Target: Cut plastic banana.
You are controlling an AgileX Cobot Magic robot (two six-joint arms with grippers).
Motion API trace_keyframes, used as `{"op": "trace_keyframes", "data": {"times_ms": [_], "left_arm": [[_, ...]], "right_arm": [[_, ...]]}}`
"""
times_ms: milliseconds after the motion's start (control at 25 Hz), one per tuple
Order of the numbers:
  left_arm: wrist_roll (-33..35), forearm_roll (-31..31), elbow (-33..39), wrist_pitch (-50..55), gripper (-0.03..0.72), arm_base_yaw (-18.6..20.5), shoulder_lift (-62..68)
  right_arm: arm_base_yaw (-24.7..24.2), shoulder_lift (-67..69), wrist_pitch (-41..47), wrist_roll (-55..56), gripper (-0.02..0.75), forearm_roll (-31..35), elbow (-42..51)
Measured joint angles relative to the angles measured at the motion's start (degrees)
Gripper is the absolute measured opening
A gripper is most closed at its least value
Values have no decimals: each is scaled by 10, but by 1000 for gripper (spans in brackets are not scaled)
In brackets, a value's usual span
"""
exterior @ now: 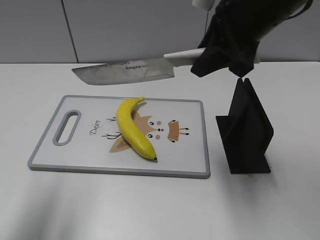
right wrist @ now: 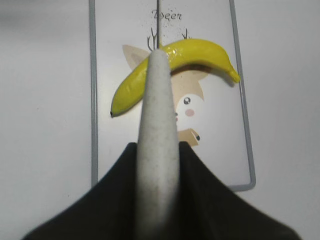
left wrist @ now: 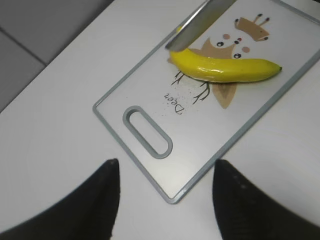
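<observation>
The right claw (exterior: 231,52) pinches the knife (exterior: 131,70) by its handle, blade above the cutting board (exterior: 190,150); the plastic banana (exterior: 132,128) lies intact mid-board; the left claw (left wrist: 165,195) hangs spread, empty; recommended: centre the blade across the banana, then descend squarely.

"Deer" on the cutting board (exterior: 190,155)

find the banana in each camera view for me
Exterior: plastic banana lies diagonally at the cutting board's centre.
Left wrist: banana upper right, below the knife blade.
Right wrist: banana upper centre, partly behind the knife.
Shared landmark: the board's deer drawing.
</observation>
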Motion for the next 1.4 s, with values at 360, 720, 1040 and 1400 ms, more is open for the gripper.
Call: {"op": "trace_keyframes", "data": {"times_ms": [360,720,1040,1400], "left_arm": [[130,-51,-162,77,573,-5,232],[198,-30,-241,80,532,-60,349],[201,-8,-242,59,372,-62,378],[205,-4,-242,63,29,-63,378]], "right_arm": [[0,81,13,-67,181,72,-50],[0,129,29,-80,181,82,-111],[0,135,30,-82,181,79,-121],[0,153,32,-85,181,78,-121]]}}
